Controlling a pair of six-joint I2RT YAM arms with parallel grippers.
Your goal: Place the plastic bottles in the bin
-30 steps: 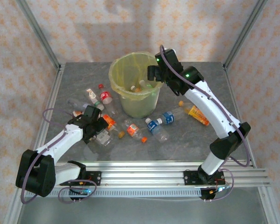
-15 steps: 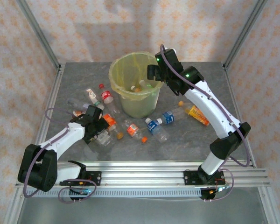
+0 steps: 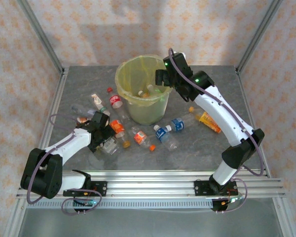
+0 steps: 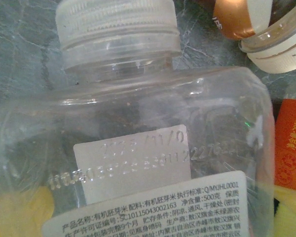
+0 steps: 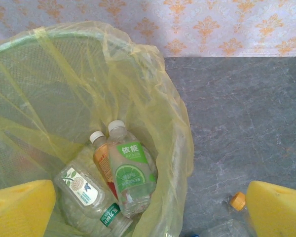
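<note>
While the right end effector (image 5: 149,210) hangs above the right side of the bin (image 3: 147,111), its yellow pads (image 5: 20,207) stand wide apart with nothing between them. That bin, lined with a yellow bag, stands near the far edge of the surface (image 3: 202,148), about midway along it. Three plastic bottles lie at its bottom: a lime-labelled bottle (image 5: 131,174), an orange bottle with a white cap (image 5: 101,163) and a clear bottle with a white and green label (image 5: 83,190).

Toward the near left corner, the left end effector (image 3: 104,137) is down over a clear square bottle (image 4: 138,123) with a translucent cap. Its yellow pads show at either side of this bottle, far apart; I cannot tell whether they press on it.

Other bottles lie loose on the surface. A red-labelled bottle (image 3: 114,101) is just left of the bin. Two blue-labelled bottles (image 3: 163,133) are on the near side of the bin, an orange-labelled bottle (image 3: 140,138) is left of those, and a long orange bottle (image 3: 207,121) lies toward the right edge.
</note>
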